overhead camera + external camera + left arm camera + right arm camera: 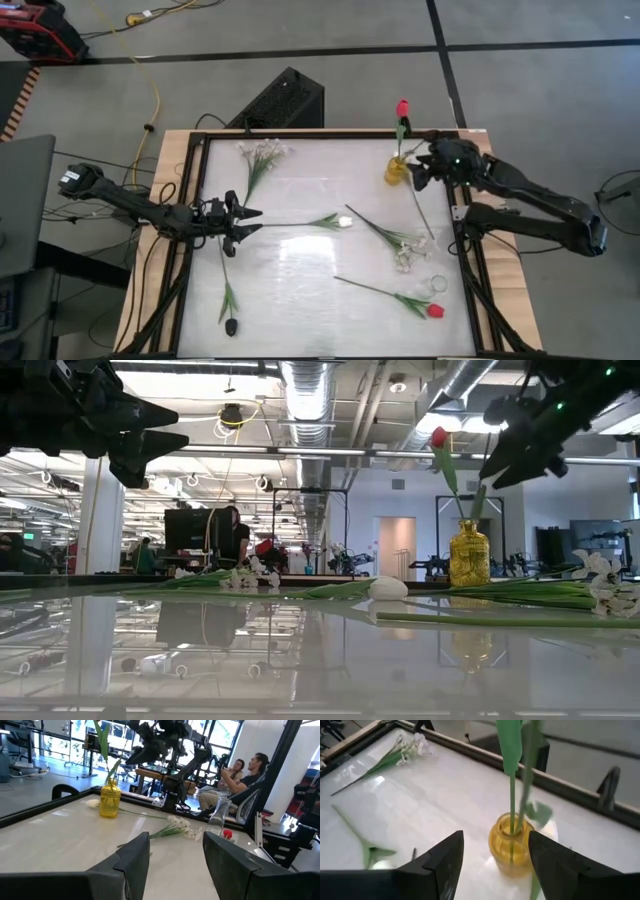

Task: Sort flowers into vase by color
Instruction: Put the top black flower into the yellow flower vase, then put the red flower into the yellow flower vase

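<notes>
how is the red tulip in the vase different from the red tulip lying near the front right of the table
The red tulip in the vase stands upright, its stem down in the yellow vase; the other red tulip lies flat on the white table. The first sits at the far right beside the right claw; the second lies near a small clear vase. Both have red heads and green stems.

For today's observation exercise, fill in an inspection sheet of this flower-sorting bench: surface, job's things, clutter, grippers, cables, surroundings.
Surface: glossy white table in a black frame.
Job's things: yellow vase holds a red tulip; lying loose are a second red tulip, a white tulip, a dark tulip and two white blossom sprigs.
Clutter: small clear vase.
Grippers: left gripper open above the table; right gripper open beside the vase.
Cables: yellow cable on the floor.
Surroundings: people seated beyond the table.
</notes>
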Robot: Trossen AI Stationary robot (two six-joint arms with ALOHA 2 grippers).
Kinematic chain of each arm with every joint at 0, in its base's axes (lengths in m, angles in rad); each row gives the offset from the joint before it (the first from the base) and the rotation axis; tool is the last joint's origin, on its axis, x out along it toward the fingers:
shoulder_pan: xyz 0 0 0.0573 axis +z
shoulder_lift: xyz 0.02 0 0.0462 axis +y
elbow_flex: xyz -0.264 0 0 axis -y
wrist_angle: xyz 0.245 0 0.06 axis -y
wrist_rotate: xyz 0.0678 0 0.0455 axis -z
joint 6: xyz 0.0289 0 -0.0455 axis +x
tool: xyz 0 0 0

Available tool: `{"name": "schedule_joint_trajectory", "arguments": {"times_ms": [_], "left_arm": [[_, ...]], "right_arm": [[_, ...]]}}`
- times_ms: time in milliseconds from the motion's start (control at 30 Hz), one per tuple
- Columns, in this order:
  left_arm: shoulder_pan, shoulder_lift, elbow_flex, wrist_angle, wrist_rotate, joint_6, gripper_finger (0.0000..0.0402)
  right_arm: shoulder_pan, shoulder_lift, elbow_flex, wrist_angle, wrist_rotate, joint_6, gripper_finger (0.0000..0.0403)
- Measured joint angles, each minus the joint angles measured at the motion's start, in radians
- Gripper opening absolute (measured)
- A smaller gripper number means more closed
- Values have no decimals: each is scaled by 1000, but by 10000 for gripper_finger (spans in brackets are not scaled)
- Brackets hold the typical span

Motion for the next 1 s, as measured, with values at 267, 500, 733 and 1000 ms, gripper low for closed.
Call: {"name": "schedule_joint_trajectory", "arguments": {"times_ms": [267,500,733,1000], "left_arm": [[0,0,0,0,0,-1,174],[0,0,0,-1,0,-1,174],[0,0,0,-1,0,-1,174],[0,0,0,-18,0,-1,174]], "right_arm": [[0,28,165,-259,-116,106,236],[1,105,265,-323,-404,196,232],[120,201,357,-322,-542,259,232],[324,336,504,-277,-540,303,232]]}}
